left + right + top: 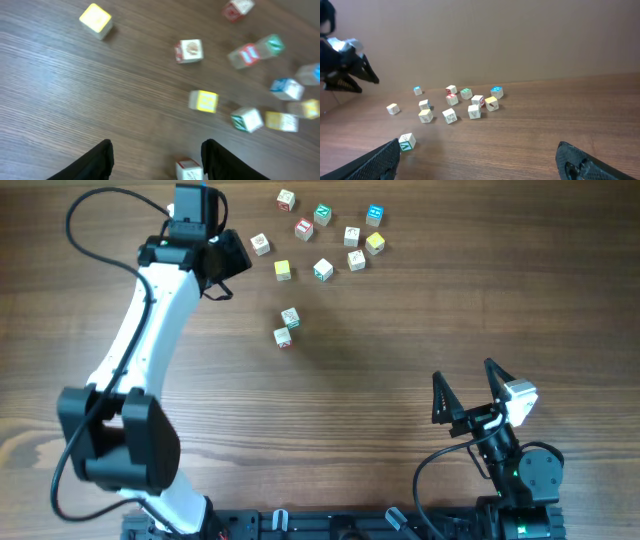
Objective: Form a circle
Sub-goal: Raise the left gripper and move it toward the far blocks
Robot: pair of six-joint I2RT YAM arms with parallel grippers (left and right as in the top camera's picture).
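Though ten cubes [303,227] sit gathered at the far side of the table [420,320], they make only a loose, uneven clump and not yet a closed circle. Eight lie roughly around the outside and two sit inside, with gaps between nearly all of them. Among them are a blue-faced cube [374,216] at the far right, a yellow cube [283,271] at the near left, and a green-marked cube [322,270] just right of the yellow one. Nearer the table's middle, well apart from the clump, a pair [290,316] of cubes lies corner to corner, touching or nearly so.

The left gripper [157,145] is just left of the clump, at the end of the left arm [150,330], which stretches across the table's left side. Its jaws stand open and clamp nothing. Its wrist view shows a red-marked cube [189,170] low between the fingers [100,160], close against one of them and clear of the other. Whether it touches that finger I cannot tell.

The right gripper [463,370] is well apart from all the cubes, at the near right of the table. It points toward the far side, its jaws spread wide and empty.
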